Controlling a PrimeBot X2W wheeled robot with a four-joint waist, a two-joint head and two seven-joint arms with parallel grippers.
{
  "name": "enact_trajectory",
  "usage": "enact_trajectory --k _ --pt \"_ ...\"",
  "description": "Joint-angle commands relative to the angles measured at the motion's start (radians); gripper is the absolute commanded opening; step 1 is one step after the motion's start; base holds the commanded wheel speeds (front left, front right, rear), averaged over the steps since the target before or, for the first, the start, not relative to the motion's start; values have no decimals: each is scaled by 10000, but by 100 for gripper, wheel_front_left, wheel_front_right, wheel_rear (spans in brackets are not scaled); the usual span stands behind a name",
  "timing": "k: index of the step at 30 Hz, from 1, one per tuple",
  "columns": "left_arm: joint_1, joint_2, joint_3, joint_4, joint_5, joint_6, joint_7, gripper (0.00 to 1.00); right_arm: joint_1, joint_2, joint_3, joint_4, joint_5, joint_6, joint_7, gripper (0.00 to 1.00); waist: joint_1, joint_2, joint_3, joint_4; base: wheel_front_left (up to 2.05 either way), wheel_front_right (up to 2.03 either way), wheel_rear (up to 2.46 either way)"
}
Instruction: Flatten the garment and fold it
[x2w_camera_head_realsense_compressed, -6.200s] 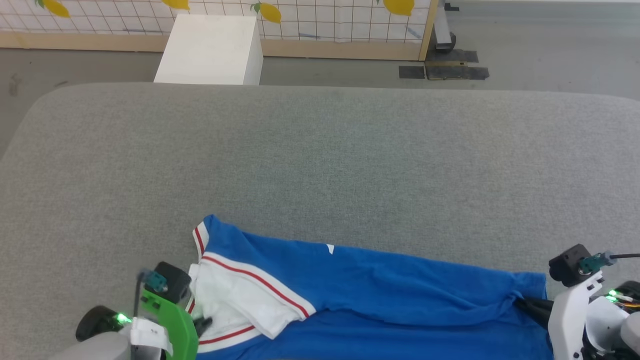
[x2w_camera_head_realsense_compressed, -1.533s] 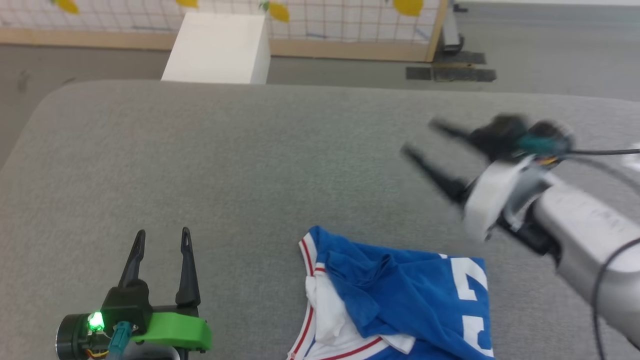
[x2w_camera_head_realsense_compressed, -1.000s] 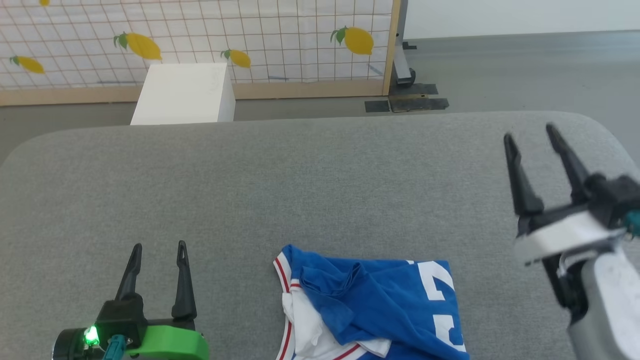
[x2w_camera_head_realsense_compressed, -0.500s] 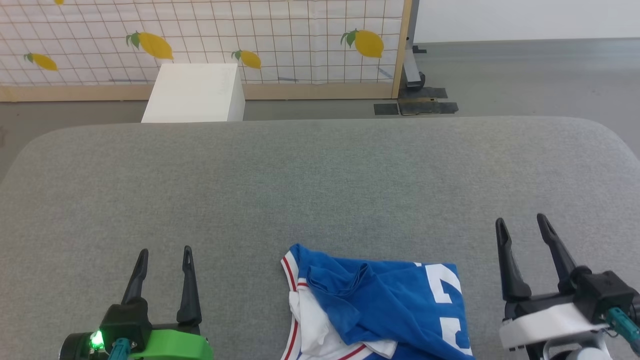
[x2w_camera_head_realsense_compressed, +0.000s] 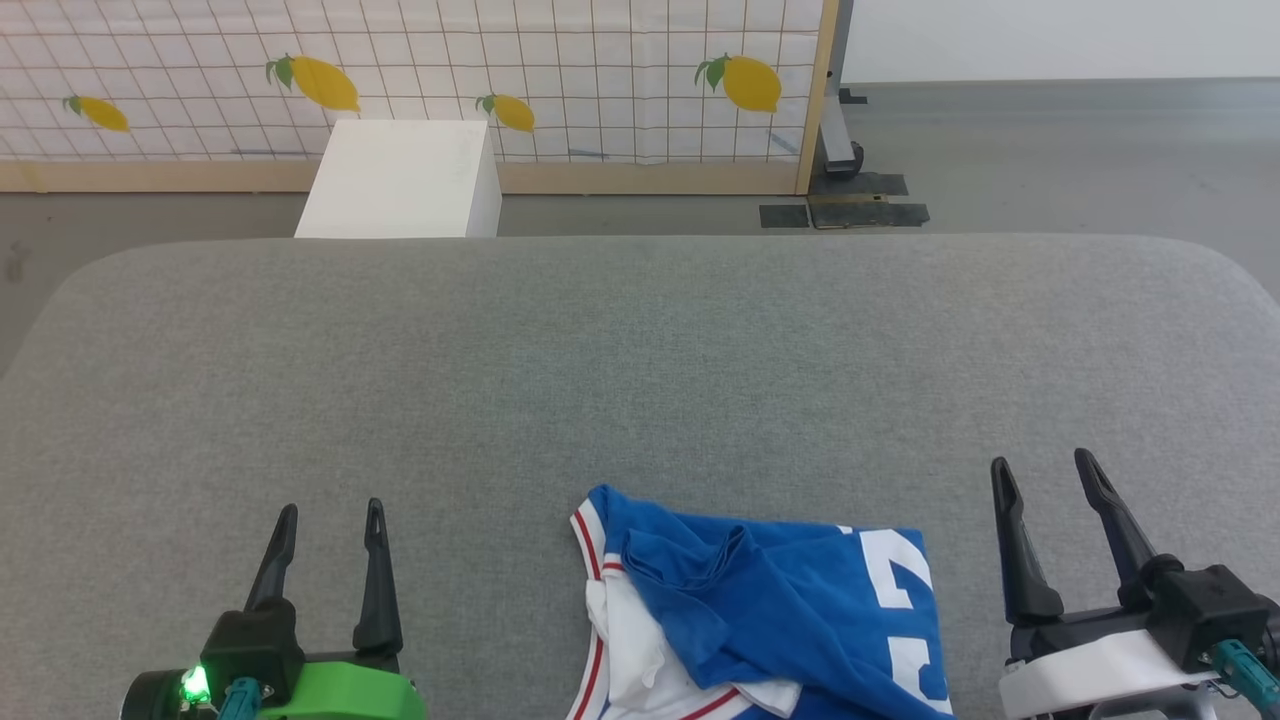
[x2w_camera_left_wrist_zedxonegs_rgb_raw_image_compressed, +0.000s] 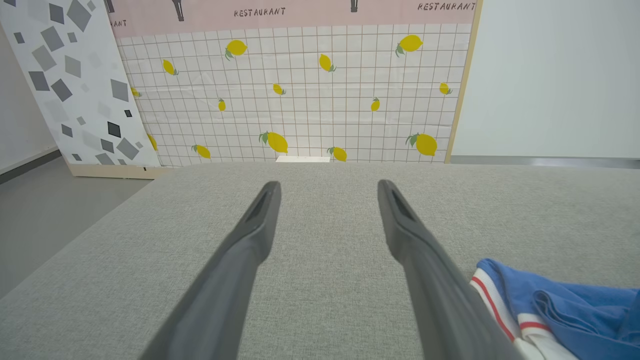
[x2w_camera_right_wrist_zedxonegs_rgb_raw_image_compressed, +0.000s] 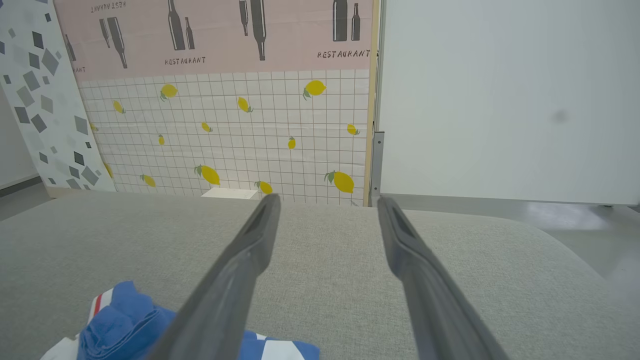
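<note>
Right jaws raised near garment | both pairs wide, empty | white box beyond table

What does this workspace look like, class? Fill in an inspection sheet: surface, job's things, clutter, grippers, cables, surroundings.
Surface: grey fabric-covered table, rounded corners, flat.
Job's things: bright blue soft-fabric T-shirt with white sleeves and red stripes, folded into a rumpled bundle at the near edge, part of a white number print showing.
Clutter: nothing seen.
Grippers: left gripper and right gripper both open, empty, either side of the T-shirt, not touching it.
Cables: teal plug at the right wrist, clear of the T-shirt.
Surroundings: white box on the grey floor behind the table; lemon-print grid panel beyond.
</note>
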Motion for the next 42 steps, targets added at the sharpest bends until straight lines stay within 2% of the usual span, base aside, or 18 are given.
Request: enact_trajectory --k 1,7,15,19,24,26,28,31,36,42 --pt "-1 -56 14 55 -128 -39 -36 100 90 14 -35 -44 -71 -13 55 100 0 0 -17 26 0 0 0" --pt "-27 -57 8 126 -177 -18 -36 100 -372 -76 14 -407 195 -13 187 100 0 0 -25 44 0 0 0" --pt "-129 -58 -11 145 -189 -6 -36 100 -2231 -1746 708 -1088 969 -13 1603 100 0 0 76 61 0 0 0" --pt "-185 -58 -37 109 -233 23 -36 100 -3276 -2863 1485 -965 2023 -13 3389 100 0 0 203 101 0 0 0" --pt "-261 -58 -85 108 -241 22 -36 100 -4275 -4377 2881 -436 4025 -13 6754 100 0 0 377 175 0 0 0" --pt "-329 -58 -118 113 -238 8 -36 100 -4537 -4966 3385 -178 4644 -13 7748 100 0 0 470 237 0 0 0" --pt "-408 -58 -151 121 -249 12 -36 100 -4640 -5290 3779 168 5471 -13 8659 100 0 0 567 298 0 0 0" --pt "-541 -58 -252 156 -258 32 -36 100 -4631 -5754 4473 482 6470 -13 9854 100 0 0 715 420 0 0 0" --pt "-722 -58 -357 156 -271 59 -36 100 -4529 -6272 5409 772 7616 -13 11168 100 0 0 1041 571 0 0 0" --pt "-1082 -58 -470 144 -329 84 -36 100 -4643 -6118 5978 1413 8552 -13 11875 100 0 0 1588 769 0 0 0"
